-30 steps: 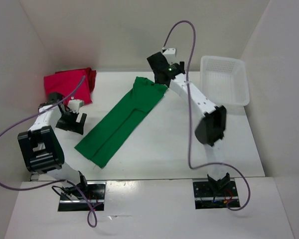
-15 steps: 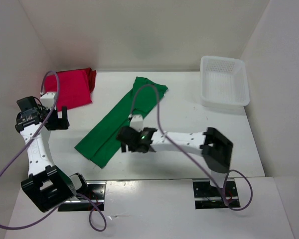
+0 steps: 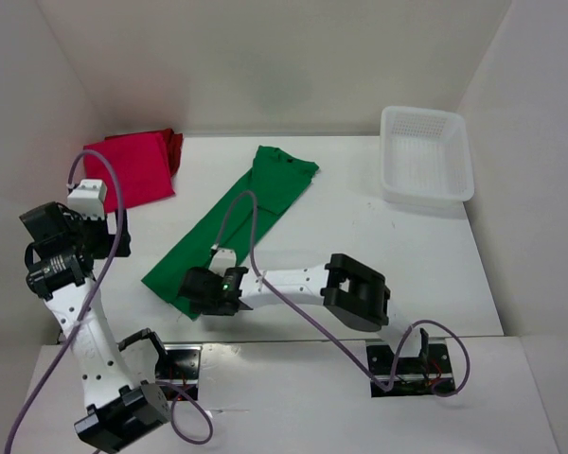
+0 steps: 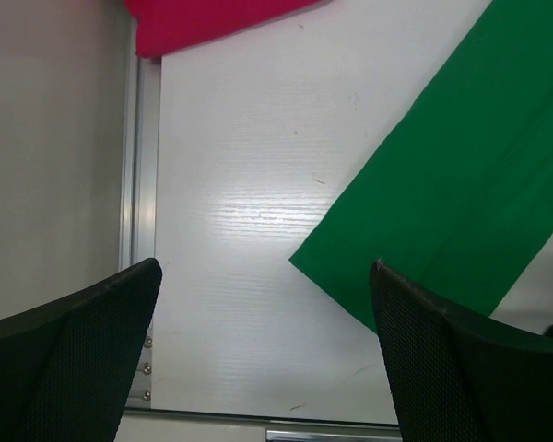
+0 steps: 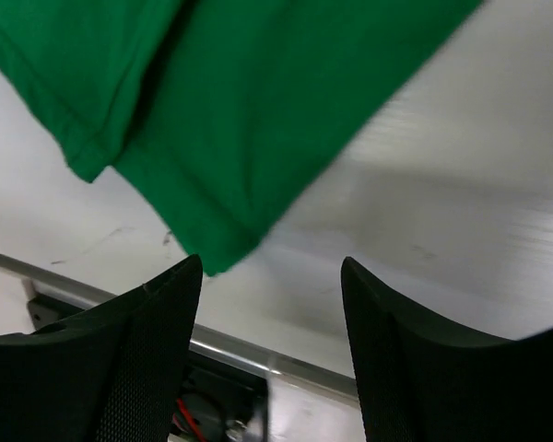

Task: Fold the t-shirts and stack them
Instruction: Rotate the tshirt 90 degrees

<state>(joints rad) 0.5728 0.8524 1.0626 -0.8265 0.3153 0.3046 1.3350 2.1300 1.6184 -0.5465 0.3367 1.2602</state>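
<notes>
Green t-shirt [image 3: 229, 227], folded lengthwise into a long strip, lies flat on the white table [image 3: 360, 218], running from 12 o'clock down to 7 o'clock. The crimson t-shirt [image 3: 128, 168] sits folded at 10 o'clock, with the dark red t-shirt [image 3: 176, 148] showing at its far right edge, touching it. The white perforated basket [image 3: 426, 156] stands at 2 o'clock, well apart from the 3 shirts, which all lie on the table outside it.

The right gripper [image 5: 272, 265] hovers at the strip's near end, at 7 o'clock. Its jaws are partly apart, with the green shirt's corner reaching between them. The shirt's hemmed corner lies just beside one finger [image 5: 138, 359]; I cannot tell whether they touch. The left gripper [image 4: 264, 269] hangs above the table at 9 o'clock, jaws spread wide, holding nothing.

Only the top view shows the basket and the dark red t-shirt. Only the right wrist view shows the green hem's 2 overlapping layers. The left wrist view shows table between the crimson edge and the strip's corner.
</notes>
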